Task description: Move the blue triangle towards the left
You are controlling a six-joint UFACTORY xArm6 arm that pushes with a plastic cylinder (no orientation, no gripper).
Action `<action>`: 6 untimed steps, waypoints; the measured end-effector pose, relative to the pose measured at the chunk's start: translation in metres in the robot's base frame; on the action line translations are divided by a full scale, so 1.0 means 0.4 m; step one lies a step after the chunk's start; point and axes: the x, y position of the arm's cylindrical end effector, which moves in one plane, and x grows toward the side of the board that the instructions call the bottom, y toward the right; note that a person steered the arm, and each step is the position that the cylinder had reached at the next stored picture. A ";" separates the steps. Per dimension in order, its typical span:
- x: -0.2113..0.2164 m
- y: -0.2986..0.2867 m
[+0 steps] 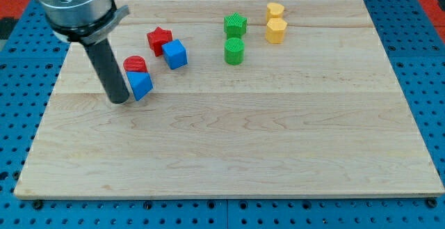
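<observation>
Camera view: my tip [119,101] down on the wooden counter [229,152], at the lower end of a dark rod hanging from a grey cylindrical housing at the view's top left. No jaws on this end effector, just the plain rod, so nothing to spread, press together or pinch; only pushing possible.

Immediately to the view's right of my tip, touching or all but touching it: the blue triangle [140,85]. Exact contact hard to tell, since the rod overlaps the block's left edge. Just above that block and against it, up and to the right of my tip: the red cylinder [135,65]. Further up and right: the red star [159,39], with the blue cube [175,54] beside it on the right. Well apart to the right: a green star-like block [236,25] over a green cylinder [234,50], then two yellow blocks, the upper yellow block [275,10] and the lower yellow block [276,30], shapes not sure.

Judgement: tip on the wrong side for a leftward push. Standing on the block's left, likely blocking rather than driving it. Needed next, probably: a swing round to the block's right face, then a push left. Risk: the red cylinder, so close above, dragged along or nudged during the detour.
</observation>
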 end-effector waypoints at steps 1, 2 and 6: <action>0.023 0.025; 0.042 0.024; -0.045 0.078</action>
